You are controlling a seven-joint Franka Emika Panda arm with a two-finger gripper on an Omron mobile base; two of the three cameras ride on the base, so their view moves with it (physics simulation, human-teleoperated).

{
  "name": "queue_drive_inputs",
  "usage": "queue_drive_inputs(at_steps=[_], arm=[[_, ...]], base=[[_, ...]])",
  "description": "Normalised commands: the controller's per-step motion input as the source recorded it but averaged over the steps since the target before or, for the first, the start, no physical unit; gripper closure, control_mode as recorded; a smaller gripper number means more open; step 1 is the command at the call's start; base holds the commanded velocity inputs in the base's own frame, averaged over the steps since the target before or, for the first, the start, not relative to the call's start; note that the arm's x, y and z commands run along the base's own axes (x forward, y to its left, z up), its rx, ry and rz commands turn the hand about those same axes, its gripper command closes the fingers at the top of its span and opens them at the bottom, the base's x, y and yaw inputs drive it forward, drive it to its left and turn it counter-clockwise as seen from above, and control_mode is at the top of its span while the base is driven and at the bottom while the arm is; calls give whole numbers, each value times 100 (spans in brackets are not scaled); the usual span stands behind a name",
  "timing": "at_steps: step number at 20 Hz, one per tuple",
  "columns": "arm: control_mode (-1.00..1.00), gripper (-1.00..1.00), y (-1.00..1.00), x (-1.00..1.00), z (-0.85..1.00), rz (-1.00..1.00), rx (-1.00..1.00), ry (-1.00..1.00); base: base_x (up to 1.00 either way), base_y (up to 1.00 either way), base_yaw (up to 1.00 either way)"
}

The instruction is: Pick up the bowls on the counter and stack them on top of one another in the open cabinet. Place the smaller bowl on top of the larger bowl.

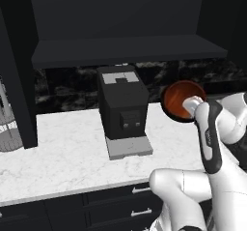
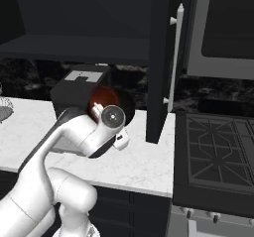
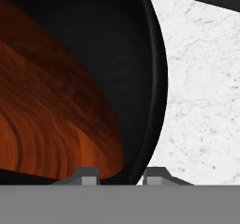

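so the end effector (image 3: 119, 174) is clamped on the black bowl (image 3: 140, 78) rim with the orange bowl (image 1: 182, 98) nested inside, both held above the bench (image 1: 67, 148), cabinet (image 1: 125, 49) placement still left

1. Smaller bowl (image 3: 51, 124): reddish-orange inside with a banded, wood-like grain; slight sheen.
2. Larger bowl (image 3: 140, 78): black, smooth, glossy along the rim.
3. Table (image 1: 72, 152): white marbled stone, fine grey veining, smooth.
4. Coffee machine (image 1: 123, 104): matt black body, flat grey base plate.
5. Cabinet (image 1: 125, 51): matt black boards, no visible grain.
6. Drawer handles (image 1: 141, 190): silvery, metal-like.
7. Backsplash (image 1: 72, 87): dark marbled stone, glossy.
8. Stove grate (image 2: 218, 147): dark, matt.
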Motion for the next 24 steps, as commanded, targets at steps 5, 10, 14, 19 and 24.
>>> queue_drive_inputs(at_steps=[5, 10, 14, 19, 24], arm=[[-100, 100, 14, -49, 95, -10, -2, -3], [-100, 100, 4, -47, 100, -8, 0, -9], [-100, 100, 8, -21, 100, -1, 0, -9], [-100, 100, 23, -2, 100, 0, 0, -6], [-100, 100, 20, 22, 80, 0, -3, 3]], base=[[0, 0, 0], [0, 0, 0], [0, 0, 0], [0, 0, 0], [0, 0, 0]])
